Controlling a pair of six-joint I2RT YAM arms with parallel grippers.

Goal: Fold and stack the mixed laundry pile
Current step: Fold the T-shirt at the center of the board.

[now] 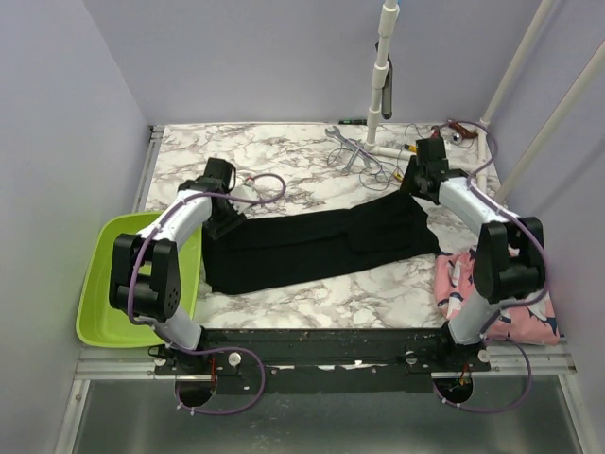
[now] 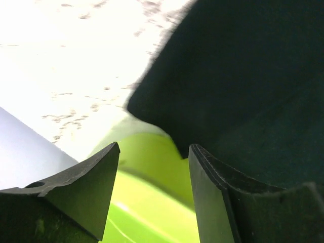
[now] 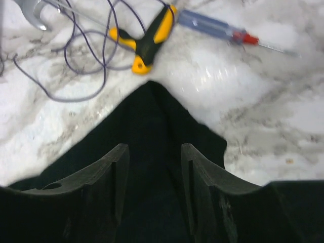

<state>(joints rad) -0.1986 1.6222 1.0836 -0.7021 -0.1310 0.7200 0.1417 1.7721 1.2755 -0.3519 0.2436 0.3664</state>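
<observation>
Looking left first, I see the lime green basin [image 1: 104, 293] at the counter [image 1: 284, 156] edge. My left fingers [image 2: 91, 182] sit parted and empty by the black garment [image 1: 321, 241], which lies spread flat. My right fingers [image 3: 101, 177] sit parted above its far corner, and the pink shark-print garment [image 1: 452, 272] lies rightmost.
</observation>
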